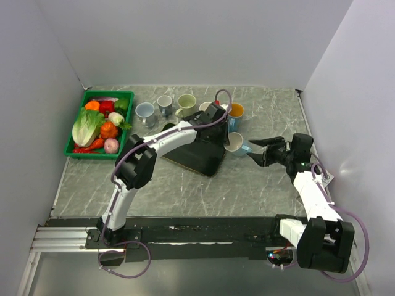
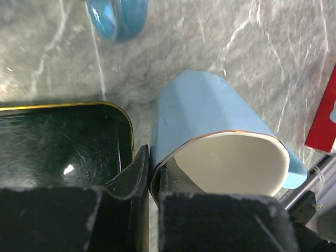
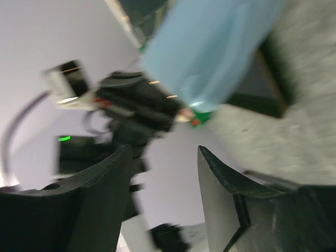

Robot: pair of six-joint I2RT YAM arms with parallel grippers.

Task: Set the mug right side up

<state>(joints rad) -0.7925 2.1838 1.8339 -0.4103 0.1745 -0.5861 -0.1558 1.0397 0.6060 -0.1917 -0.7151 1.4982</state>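
A light blue mug (image 2: 210, 110) with a cream inside and a gold rim is tilted on its side, just right of the black tray's corner. My left gripper (image 2: 153, 168) is shut on its rim wall, with one finger inside the mouth and one outside. From above, the mug (image 1: 236, 143) shows its open mouth towards the left, under the left gripper (image 1: 229, 131). My right gripper (image 1: 250, 149) stands open just right of the mug and holds nothing. The right wrist view is blurred: the mug (image 3: 210, 47) lies beyond the open fingers of the right gripper (image 3: 165, 149).
A black tray (image 1: 197, 154) lies mid-table. Behind it stand several mugs: pale blue (image 1: 145, 112), grey (image 1: 165, 103), cream-green (image 1: 186, 103) and orange (image 1: 236, 111). A green basket (image 1: 71, 132) of vegetables sits at the back left. White walls enclose the table.
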